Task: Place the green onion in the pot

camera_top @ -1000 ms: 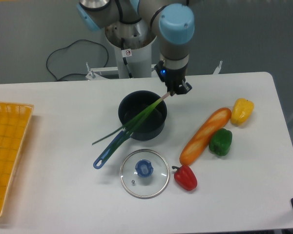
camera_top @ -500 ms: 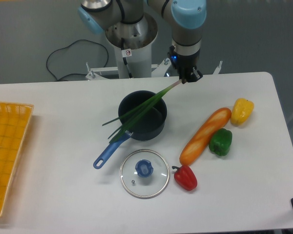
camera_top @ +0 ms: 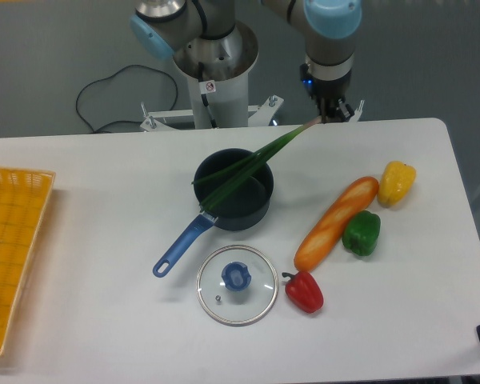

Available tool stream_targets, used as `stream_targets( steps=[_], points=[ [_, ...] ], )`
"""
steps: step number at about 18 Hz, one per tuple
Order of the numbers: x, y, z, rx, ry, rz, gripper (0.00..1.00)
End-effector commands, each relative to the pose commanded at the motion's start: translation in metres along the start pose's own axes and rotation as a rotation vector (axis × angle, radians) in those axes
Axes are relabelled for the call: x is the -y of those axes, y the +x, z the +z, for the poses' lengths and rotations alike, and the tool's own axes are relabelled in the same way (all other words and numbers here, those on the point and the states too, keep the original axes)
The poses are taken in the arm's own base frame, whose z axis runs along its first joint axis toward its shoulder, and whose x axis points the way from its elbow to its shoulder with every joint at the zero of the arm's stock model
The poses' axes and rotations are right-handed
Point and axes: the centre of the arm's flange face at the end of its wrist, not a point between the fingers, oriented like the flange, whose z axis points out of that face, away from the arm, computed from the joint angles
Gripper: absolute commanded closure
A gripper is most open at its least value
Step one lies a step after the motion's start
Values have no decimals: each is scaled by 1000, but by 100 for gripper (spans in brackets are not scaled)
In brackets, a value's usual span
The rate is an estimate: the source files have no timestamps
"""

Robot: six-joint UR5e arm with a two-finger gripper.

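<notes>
The green onion (camera_top: 252, 164) hangs slanted in the air, its pale end pinched at the upper right and its dark green leaves trailing down-left over the pot. My gripper (camera_top: 334, 114) is shut on that pale end, up and to the right of the pot near the table's far edge. The pot (camera_top: 234, 189) is a small dark saucepan in the middle of the table, with its blue handle (camera_top: 182, 245) pointing to the lower left. The leaf tips reach across the pot's opening and its left rim.
A glass lid with a blue knob (camera_top: 238, 283) lies just in front of the pot. To the right lie a long orange bread-like piece (camera_top: 336, 222), a green pepper (camera_top: 362, 233), a yellow pepper (camera_top: 397, 182) and a red pepper (camera_top: 305, 292). A yellow basket (camera_top: 8, 256) sits at the left edge.
The gripper has moved up and to the right, drawing the green onion with it; the leaves that trailed past the pot's handle now lie over the pot.
</notes>
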Motion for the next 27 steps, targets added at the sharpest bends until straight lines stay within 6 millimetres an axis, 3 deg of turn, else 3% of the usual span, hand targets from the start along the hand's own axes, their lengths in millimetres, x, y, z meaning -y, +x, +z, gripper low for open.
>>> stream_targets(
  steps=[3, 18, 27],
  points=[
    [-7, -1, 2, -1, 0, 5, 100],
    [-8, -9, 18, -35, -43, 9, 100],
    [6, -14, 25, -57, -110, 21, 100]
  ],
)
